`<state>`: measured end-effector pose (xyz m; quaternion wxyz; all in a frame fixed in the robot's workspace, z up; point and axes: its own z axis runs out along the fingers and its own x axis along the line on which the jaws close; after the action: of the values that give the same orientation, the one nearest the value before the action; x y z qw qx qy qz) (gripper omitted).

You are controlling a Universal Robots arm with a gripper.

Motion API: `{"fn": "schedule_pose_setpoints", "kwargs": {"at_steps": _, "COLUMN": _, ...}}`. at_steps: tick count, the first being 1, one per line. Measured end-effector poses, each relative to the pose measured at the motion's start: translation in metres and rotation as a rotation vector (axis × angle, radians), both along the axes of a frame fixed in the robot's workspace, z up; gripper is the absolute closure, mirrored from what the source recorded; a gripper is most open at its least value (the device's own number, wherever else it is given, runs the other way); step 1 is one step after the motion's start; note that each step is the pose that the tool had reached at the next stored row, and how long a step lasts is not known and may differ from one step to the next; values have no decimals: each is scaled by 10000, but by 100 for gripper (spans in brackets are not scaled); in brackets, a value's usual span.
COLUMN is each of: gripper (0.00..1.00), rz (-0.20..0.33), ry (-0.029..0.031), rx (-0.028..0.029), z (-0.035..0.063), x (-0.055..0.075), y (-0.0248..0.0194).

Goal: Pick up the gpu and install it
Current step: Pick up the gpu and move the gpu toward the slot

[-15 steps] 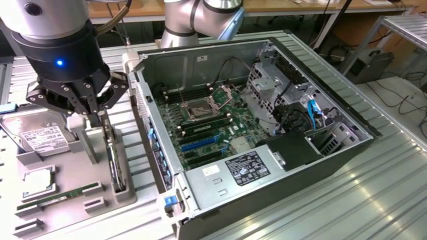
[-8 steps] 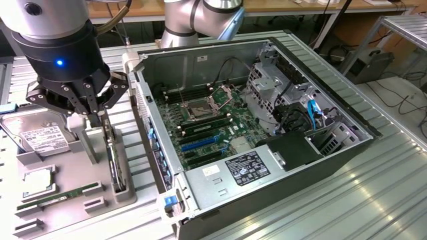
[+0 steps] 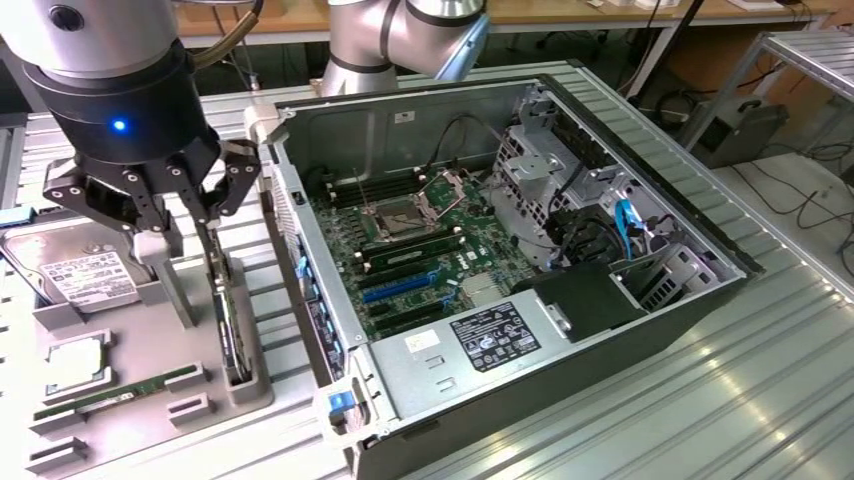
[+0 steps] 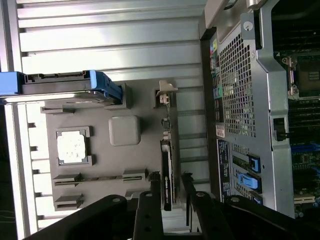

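Standing edgewise in gray tray (image 4: 100, 165): thin dark gpu (image 4: 168, 172).

Bright, even light falls from above in the exterior view. The ribbed metal counter (image 3: 761, 400) throws back pale streaks of glare toward the exterior view's right. The case (image 3: 400, 120) wall is lit a clean grey, while the pockets under its drive cage lie in shadow. A small blue light (image 3: 119, 125) glows on the arm. Shadows on the tray (image 3: 194, 345) are soft and faint.

In the wrist view the counter slats burn out almost to white, and the chip (image 4: 72, 147) on the tray is washed pale. The gripper (image 4: 170, 182) is a near-black silhouette in the foreground. The gpu (image 4: 167, 165) between its fingers is nearly as dark, and the case interior is dim.
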<state>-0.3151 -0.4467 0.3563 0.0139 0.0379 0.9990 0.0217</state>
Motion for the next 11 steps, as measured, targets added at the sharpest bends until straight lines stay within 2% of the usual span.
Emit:
{"fn": "schedule_pose_setpoints", "kwargs": {"at_steps": 1, "gripper": 64, "rz": 1, "ry": 0, "rx": 0, "z": 0, "x": 0, "y": 0}}
{"fn": "schedule_pose_setpoints", "kwargs": {"at_steps": 2, "gripper": 64, "rz": 1, "ry": 0, "rx": 0, "z": 0, "x": 0, "y": 0}}
{"fn": "schedule_pose_setpoints", "kwargs": {"at_steps": 3, "gripper": 58, "rz": 0, "ry": 0, "rx": 0, "z": 0, "x": 0, "y": 0}}
{"fn": "schedule_pose_setpoints", "kwargs": {"at_steps": 7, "gripper": 58, "rz": 0, "ry": 1, "rx": -2, "z": -9, "x": 0, "y": 0}}
{"fn": "schedule_pose_setpoints", "kwargs": {"at_steps": 11, "gripper": 58, "rz": -1, "ry": -5, "rx": 0, "z": -165, "x": 0, "y": 0}}
